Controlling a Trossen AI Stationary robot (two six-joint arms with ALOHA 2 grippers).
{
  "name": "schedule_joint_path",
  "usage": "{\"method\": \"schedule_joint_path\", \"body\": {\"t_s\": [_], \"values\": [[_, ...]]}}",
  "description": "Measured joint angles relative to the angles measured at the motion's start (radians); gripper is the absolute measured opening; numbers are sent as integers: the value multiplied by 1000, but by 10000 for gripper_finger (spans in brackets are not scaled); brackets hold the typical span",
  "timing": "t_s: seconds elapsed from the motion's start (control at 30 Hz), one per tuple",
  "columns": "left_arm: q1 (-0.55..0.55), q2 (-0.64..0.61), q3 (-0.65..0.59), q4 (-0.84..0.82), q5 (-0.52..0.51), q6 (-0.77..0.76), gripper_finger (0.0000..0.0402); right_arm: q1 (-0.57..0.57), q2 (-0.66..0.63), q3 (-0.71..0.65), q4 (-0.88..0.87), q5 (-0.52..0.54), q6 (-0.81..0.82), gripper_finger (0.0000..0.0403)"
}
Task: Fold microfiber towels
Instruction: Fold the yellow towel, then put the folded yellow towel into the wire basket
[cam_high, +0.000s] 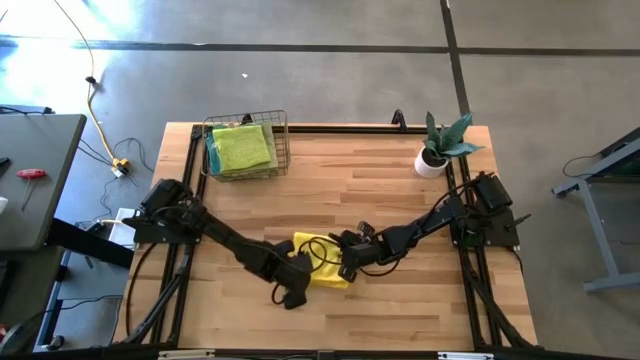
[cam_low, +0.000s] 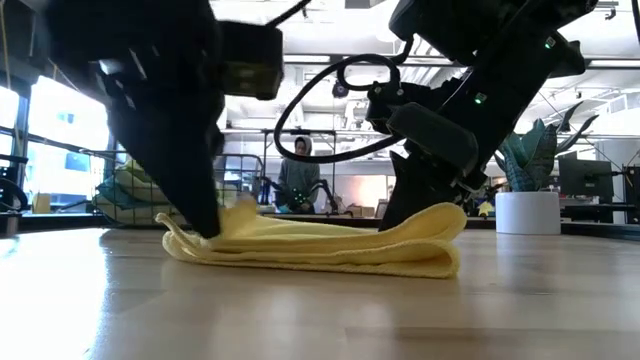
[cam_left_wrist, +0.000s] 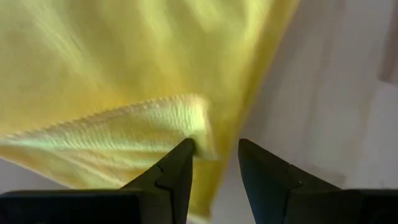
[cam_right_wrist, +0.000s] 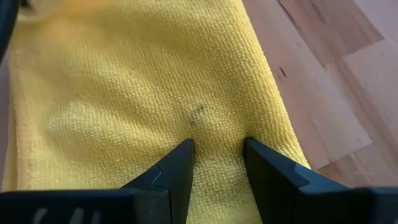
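You have a bright yellow microfiber towel (cam_high: 322, 262) lying folded over on itself near the front middle of the wooden table (cam_high: 400, 180); the low view shows it as stacked layers with a rounded fold at each end. Both grippers are down on it. The left gripper (cam_left_wrist: 215, 163) is at the towel's left end, its fingers a little apart, with one fingertip (cam_left_wrist: 180, 158) touching a raised lip of cloth; nothing lies pinched between them. The right gripper (cam_right_wrist: 219, 158) rests on the towel's top layer near its right edge, fingers likewise a little apart and straddling flat fabric, not clamped on anything.

You look to be midway through this towel: more than one fold is made and the arms are placed for the next. For that move you need a real grip, so close each gripper on an edge or corner, catching every layer, then lift and carry the cloth across evenly so the stack doesn't slide.

Farther out, more towels, lime green over light blue (cam_high: 240, 148), sit in the wire basket (cam_high: 281, 140) at the table's back left. A potted plant (cam_high: 440, 145) stands at the back right, well clear of the work
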Motion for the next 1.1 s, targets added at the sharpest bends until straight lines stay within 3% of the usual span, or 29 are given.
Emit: {"method": "schedule_joint_path", "body": {"t_s": [0.37,0.57,0.8,1.1], "values": [[-62,-19,18,-22,36,-81,119,0,1,-1,-4,-1,-17,138],[-51,-60,32,-33,-84,-16,119,0,1,-1,-1,-5,-14,138],[-27,-53,41,-55,-343,76,119,-1,-23,-4,-38,-13,-24,138],[59,41,39,-88,-267,122,119,38,-220,-6,-258,-12,66,138]]}}
